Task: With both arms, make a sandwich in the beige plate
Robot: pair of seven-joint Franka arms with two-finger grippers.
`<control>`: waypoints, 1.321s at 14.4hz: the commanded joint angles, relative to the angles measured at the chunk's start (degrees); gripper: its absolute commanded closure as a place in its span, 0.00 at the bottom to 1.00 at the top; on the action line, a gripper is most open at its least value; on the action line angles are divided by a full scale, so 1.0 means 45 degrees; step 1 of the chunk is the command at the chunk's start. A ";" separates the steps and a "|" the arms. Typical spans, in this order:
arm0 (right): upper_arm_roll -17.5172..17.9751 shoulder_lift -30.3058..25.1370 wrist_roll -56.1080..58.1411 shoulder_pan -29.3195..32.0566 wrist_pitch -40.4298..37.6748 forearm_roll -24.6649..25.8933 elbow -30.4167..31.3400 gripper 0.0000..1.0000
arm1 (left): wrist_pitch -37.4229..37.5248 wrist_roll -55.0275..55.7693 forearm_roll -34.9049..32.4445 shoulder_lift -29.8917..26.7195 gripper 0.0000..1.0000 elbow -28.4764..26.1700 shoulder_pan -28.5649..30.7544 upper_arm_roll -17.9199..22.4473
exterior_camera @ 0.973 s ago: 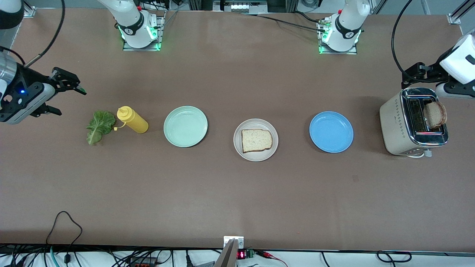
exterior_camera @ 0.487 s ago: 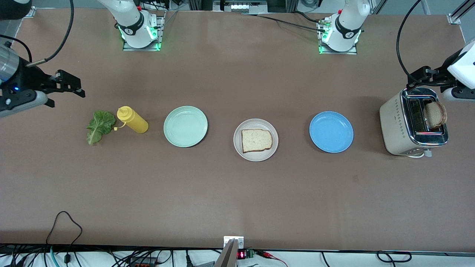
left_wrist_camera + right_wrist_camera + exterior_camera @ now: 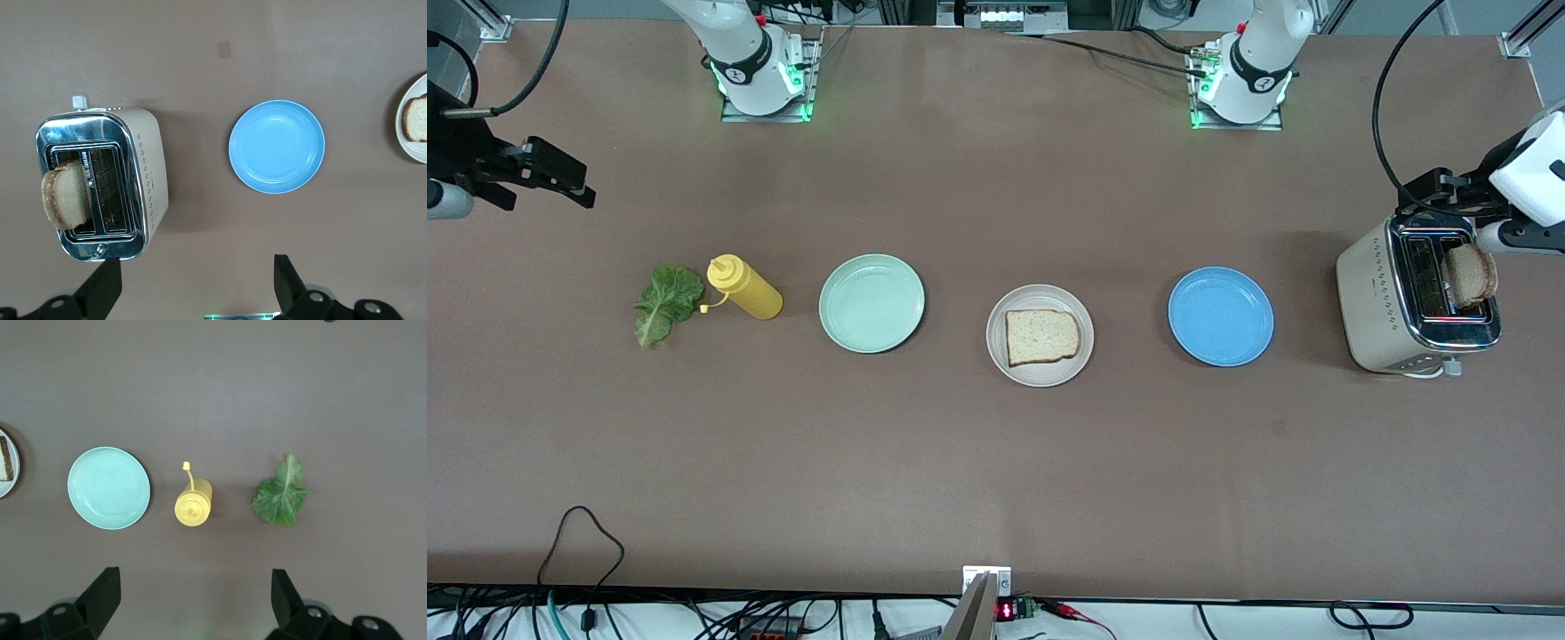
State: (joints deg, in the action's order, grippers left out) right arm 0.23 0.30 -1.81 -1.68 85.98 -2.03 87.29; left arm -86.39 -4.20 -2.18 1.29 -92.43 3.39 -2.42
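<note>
- Brown desk (image 3: 996,462), with a row of things across its middle and wide bare surface both nearer the front camera and toward the arm bases.
- Beige plate (image 3: 1040,373) sits mid-row with one toast slice (image 3: 1041,337) flat on it, inside the rim.
- Blue plate (image 3: 1221,316) lies beside it toward the left arm's end; mint plate (image 3: 871,303) lies toward the right arm's end. Both stand apart from the beige plate, with bare gaps between.
- Toaster (image 3: 1374,302) stands close to the desk edge at the left arm's end, well apart from the blue plate. A second slice (image 3: 1470,276) sticks up, tilted, from one slot.
- Yellow bottle (image 3: 745,287) stands near the mint plate; a lettuce leaf (image 3: 667,303) lies just beside the bottle, toward the right arm's end.
- Left tool (image 3: 193,287) hangs high by the toaster's end nearest the bases, fingers (image 3: 103,285) spread wide, holding nothing.
- Right tool (image 3: 190,603) hangs high over bare desk on the bases' side of the bottle, well clear of the leaf, fingers (image 3: 100,597) wide apart and empty.
- Cables (image 3: 583,533) trail along the desk's edge nearest the front camera.
</note>
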 commanded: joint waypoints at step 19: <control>0.0438 -0.0575 -0.1082 0.0100 0.1323 0.1017 0.0798 0.00 | 0.0370 -0.0003 0.0134 0.0534 0.00 0.0306 0.0515 -0.0049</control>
State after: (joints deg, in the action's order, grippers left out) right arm 1.55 -1.41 -5.38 -1.79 90.12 1.68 89.66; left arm -85.68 -4.16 -2.19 3.38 -92.33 5.44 -2.41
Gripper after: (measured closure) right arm 0.000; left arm 0.000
